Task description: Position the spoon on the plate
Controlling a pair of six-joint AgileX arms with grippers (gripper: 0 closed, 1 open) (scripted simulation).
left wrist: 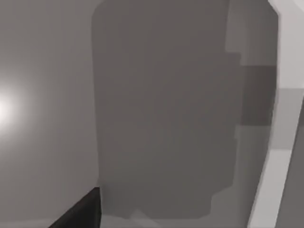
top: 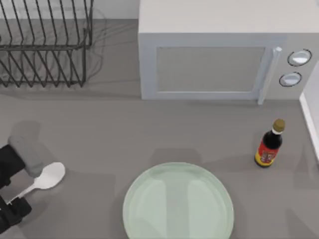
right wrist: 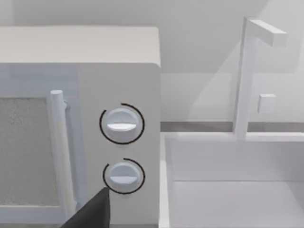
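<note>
In the top view, the spoon (top: pixel 46 178) lay flat on the grey tabletop (top: pixel 124 134) near its left edge, bowl toward the middle and thin handle running back toward the front-left corner. The left gripper (top: pixel 20 184) hung at that same edge, right over the handle: a grey padded part sat just beside the bowl on its far side, and a dark part lay at the handle's end. Whether its fingers were wide, narrow or closed on the handle could not be told. The plate (top: pixel 178 203) rested at the front edge, about midway along it, well apart from the spoon and bare of anything. A dark sauce bottle (top: pixel 269 144) stood upright toward the right edge, beyond the plate. A white microwave (top: pixel 219 55) sat along the back edge, and a black wire dish rack (top: pixel 45 45) filled the back-left corner.

In the left wrist view, the camera looked at grey surface under a broad shadow, with a dark fingertip (left wrist: pixel 83 211) showing at the frame's border and pale bars at one side.

In the right wrist view, the microwave's two dials (right wrist: pixel 122 124) and door handle (right wrist: pixel 61 152) faced the camera, with a white sink (right wrist: pixel 232 190) and its faucet (right wrist: pixel 247 76) beside them. One dark fingertip (right wrist: pixel 95 213) of the right gripper showed; the spread of its fingers could not be told.
</note>
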